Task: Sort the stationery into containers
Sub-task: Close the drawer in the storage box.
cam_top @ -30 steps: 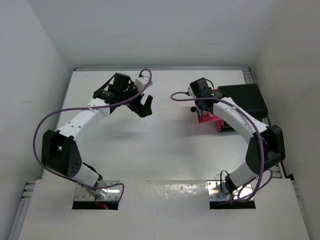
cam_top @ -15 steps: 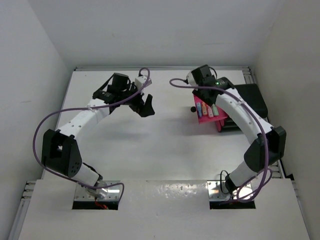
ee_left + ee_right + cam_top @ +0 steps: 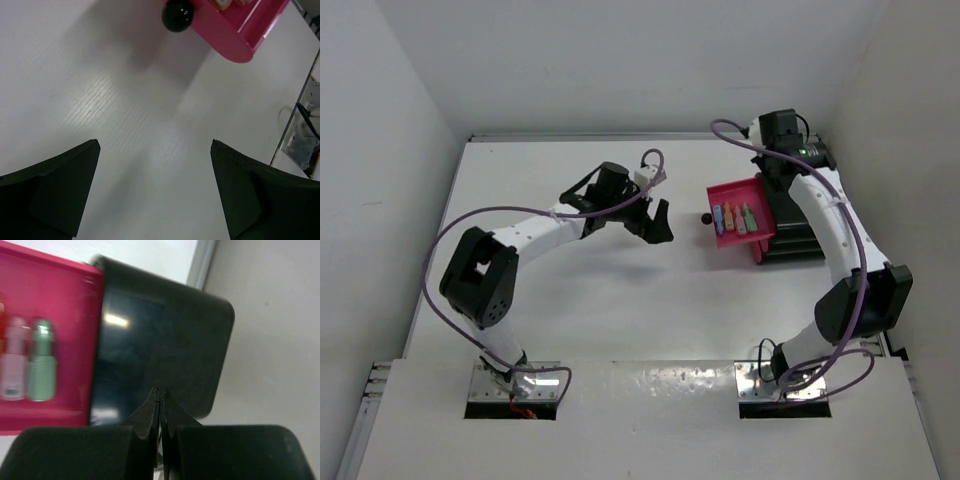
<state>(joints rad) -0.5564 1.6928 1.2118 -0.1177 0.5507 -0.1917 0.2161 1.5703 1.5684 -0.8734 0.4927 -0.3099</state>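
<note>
the magenta-red shallow plastic drawer (image 3: 740, 190) stands pulled out from the top of the glossy black box (image 3: 788, 232) at the far right of the white bench (image 3: 570, 290). its round black knob (image 3: 707, 217) faces the middle of the bench. a row of stubby stationery pieces (image 3: 734, 216) lies side by side inside the drawer. the right wrist view shows a pink piece (image 3: 14, 375) and a mint-green piece (image 3: 40, 365) close against each other, with a hint of orange at the frame's left edge.

the left end effector (image 3: 657, 221) hangs over bare bench just left of the knob, its two dark fingers (image 3: 60, 190) spread wide with nothing between them. in its own wrist view the knob and the rounded front corner of the drawer sit ahead at the top of the frame, apart from the fingers.

the right end effector (image 3: 160, 395) is above the lid of the black box, behind the open drawer — its fingers are pressed together to a thin seam and hold nothing. whether the tips touch the lid cannot be told. a purple cable (image 3: 440, 270) loops along the left arm, and another runs along the right.
</note>
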